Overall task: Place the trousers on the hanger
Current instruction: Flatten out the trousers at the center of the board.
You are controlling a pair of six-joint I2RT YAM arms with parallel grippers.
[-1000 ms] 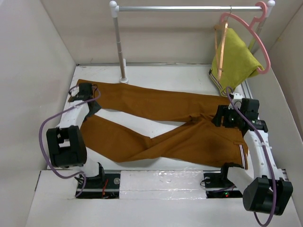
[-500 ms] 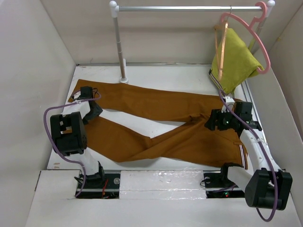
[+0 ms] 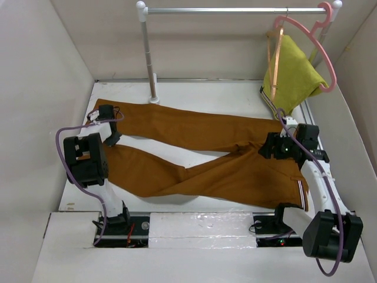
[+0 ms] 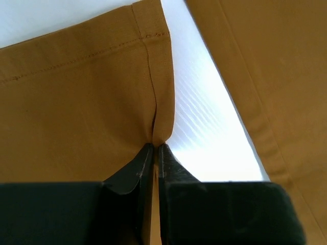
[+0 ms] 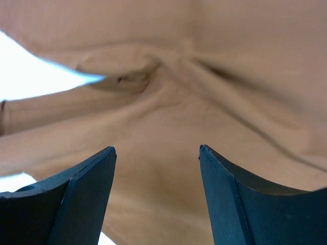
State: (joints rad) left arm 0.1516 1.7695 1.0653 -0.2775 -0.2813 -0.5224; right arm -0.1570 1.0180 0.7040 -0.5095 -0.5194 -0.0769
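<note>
The rust-brown trousers (image 3: 194,131) lie flat on the white table, legs pointing left and waist at the right. My left gripper (image 3: 113,138) is shut on the inner edge of the near leg, just short of its hem. In the left wrist view the black fingers (image 4: 171,166) pinch a fold of that trouser (image 4: 76,102) edge at the left gripper (image 4: 155,146). My right gripper (image 3: 268,147) stands open over the crotch area, with trouser cloth (image 5: 168,117) below the right gripper (image 5: 157,149) and nothing between its fingers. The thin wooden hanger (image 3: 272,56) hangs from the rail at the back right.
A metal rail (image 3: 235,10) on a post (image 3: 150,65) spans the back. A pink plastic hanger (image 3: 321,56) with a yellow-green garment (image 3: 291,76) hangs beside the wooden hanger. White walls enclose the table on the left, the right and behind.
My left gripper has shut on the trouser leg edge, and its arm has drawn in over the leg end. The right gripper shifted slightly over the crotch and stayed open.
</note>
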